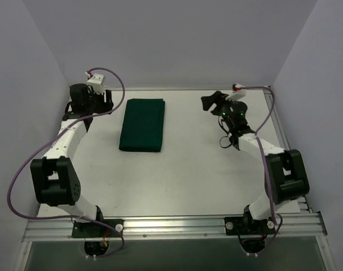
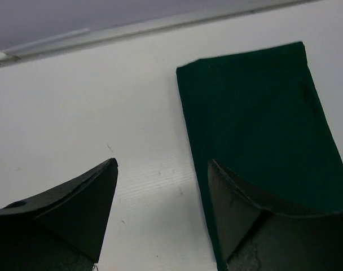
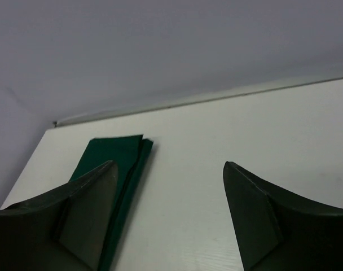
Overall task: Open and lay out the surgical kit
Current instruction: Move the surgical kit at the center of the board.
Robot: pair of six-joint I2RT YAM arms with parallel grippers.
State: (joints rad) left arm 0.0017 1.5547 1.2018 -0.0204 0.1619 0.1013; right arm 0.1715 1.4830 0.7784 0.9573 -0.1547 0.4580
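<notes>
Table white, walls lavender; green drape folded flat; left pincer, right pincer spread, empty.

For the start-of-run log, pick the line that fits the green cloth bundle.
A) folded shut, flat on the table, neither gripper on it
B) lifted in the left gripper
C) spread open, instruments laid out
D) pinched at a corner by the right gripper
A: the green cloth bundle lies folded flat on the table with no instruments showing, and the left gripper and right gripper are both open, empty and apart from it.
</notes>
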